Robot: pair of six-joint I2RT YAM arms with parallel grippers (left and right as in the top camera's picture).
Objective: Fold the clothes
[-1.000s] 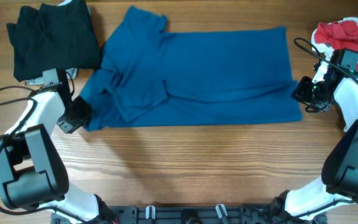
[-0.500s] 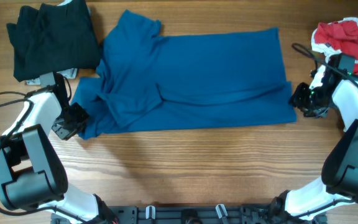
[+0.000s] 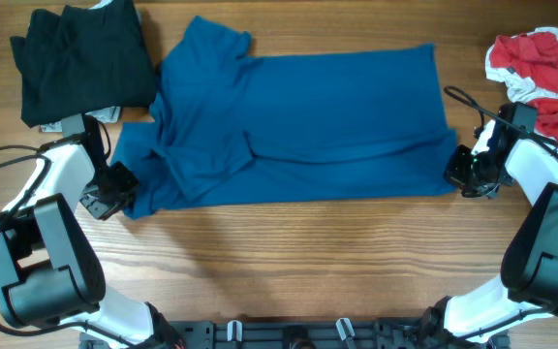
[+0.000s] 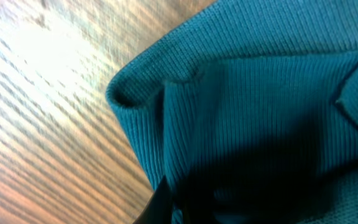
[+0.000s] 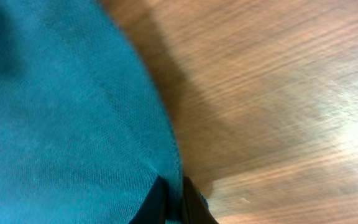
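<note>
Blue shirt (image 3: 298,126) is lying flat on the bench (image 3: 289,271), long axis running L-R btwn the arms; left claw (image 3: 122,191) is pinching its near-left sleeve corner, jaws together on cloth; right claw (image 3: 456,173) is clamping its near-right hem corner; each arm is sitting at its own end, so prob. both are pulling that near edge toward the front; black garment (image 3: 80,63) is lying beyond the shirt's left end, red-and-white garment (image 3: 541,68) off its right.

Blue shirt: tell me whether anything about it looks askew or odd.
The blue shirt lies uneven: its left end is bunched, with a sleeve creased over the body, and a long fold line runs to the right edge.
</note>
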